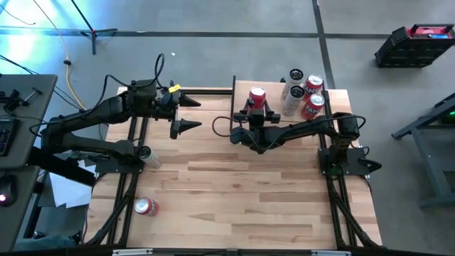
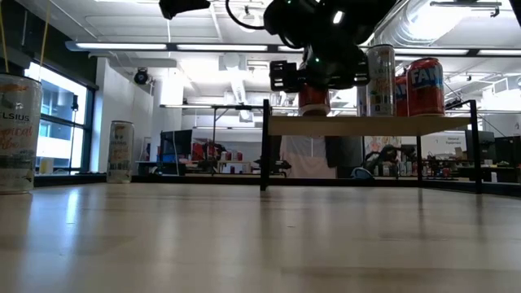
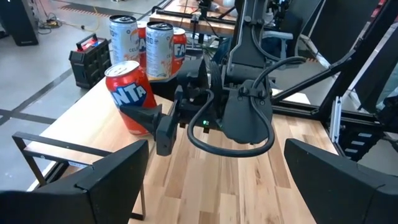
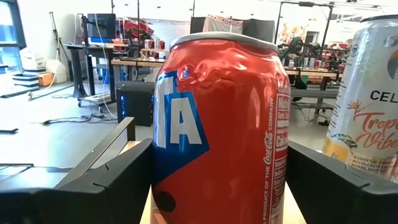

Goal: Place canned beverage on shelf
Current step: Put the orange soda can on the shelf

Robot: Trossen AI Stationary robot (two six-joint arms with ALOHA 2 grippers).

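I see the red can (image 1: 257, 97) standing upright on the shelf (image 1: 242, 99), near the cluster of other cans (image 1: 302, 94). My right claw (image 1: 257, 114) brackets it, fingers just beside its sides; I cannot tell whether they still touch. My left claw (image 1: 186, 114) hovers released over the table (image 1: 234, 185).

"coca-cola company" on red can (image 4: 221, 124)
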